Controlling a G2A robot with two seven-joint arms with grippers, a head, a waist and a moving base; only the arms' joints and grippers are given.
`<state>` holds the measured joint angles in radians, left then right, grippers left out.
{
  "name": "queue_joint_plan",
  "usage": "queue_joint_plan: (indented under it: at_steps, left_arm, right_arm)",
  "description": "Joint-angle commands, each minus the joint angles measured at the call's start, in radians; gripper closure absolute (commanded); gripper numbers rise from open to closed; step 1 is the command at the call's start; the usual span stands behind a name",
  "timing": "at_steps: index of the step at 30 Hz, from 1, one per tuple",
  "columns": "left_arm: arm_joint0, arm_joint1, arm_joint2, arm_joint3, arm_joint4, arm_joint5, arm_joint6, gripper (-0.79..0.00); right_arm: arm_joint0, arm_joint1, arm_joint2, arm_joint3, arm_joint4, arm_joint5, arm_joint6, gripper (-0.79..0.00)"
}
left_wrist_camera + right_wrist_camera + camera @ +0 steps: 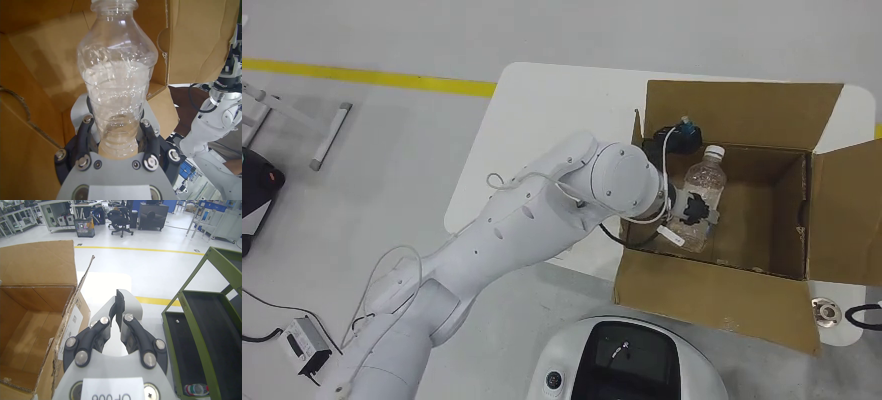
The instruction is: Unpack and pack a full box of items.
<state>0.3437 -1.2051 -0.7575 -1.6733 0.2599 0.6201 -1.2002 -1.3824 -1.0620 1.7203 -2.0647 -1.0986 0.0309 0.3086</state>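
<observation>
Cardboard flaps are folded out on the big brown box, so its top is open. The box sits on the white desk.

The left tool is down inside the open box. It is clamped on a clear plastic bottle. Seen from the left wrist, the black fingers squeeze the bottle low down, on its ribbed part near the bottom, one on each side. The left tool has brown box walls all around it. The bottle's neck points away from the tool, toward the far wall of the box. The bottle looks see-through all the way (I cannot tell if it touches the box floor).

The right tool is outside the box, just beside its wall and above the desk. Its two fingers are pressed together with nothing between them.

A green cart stands next to the desk. A small round metal thing and a loop of the right arm's black cable can be seen beside the box.
</observation>
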Motion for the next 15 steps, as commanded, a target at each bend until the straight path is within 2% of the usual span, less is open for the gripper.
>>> queue_joint_plan:
  at_steps: [1, 8, 9, 11, 12, 15]
  left_arm:
    - [-0.005, 0.007, 0.014, 0.009, -0.005, 0.004, 0.004, 0.0]
    - [-0.034, 0.033, 0.061, 0.029, -0.033, 0.017, 0.017, 0.0]
    - [-0.04, 0.037, 0.068, 0.029, -0.04, 0.02, 0.02, -0.068]
    - [-0.047, 0.043, 0.077, 0.029, -0.049, 0.025, 0.025, -0.36]
    - [-0.051, 0.046, 0.082, 0.029, -0.057, 0.028, 0.028, -0.782]
    - [-0.064, 0.056, 0.098, 0.028, -0.068, 0.036, 0.036, -0.785]
  right_arm:
    - [0.0, 0.0, 0.0, 0.0, 0.0, 0.0, 0.0, 0.0]
    - [0.0, 0.0, 0.0, 0.0, 0.0, 0.0, 0.0, 0.0]
    - [0.0, 0.0, 0.0, 0.0, 0.0, 0.0, 0.0, 0.0]
    - [0.0, 0.0, 0.0, 0.0, 0.0, 0.0, 0.0, 0.0]
    - [0.0, 0.0, 0.0, 0.0, 0.0, 0.0, 0.0, 0.0]
    - [0.0, 0.0, 0.0, 0.0, 0.0, 0.0, 0.0, 0.0]
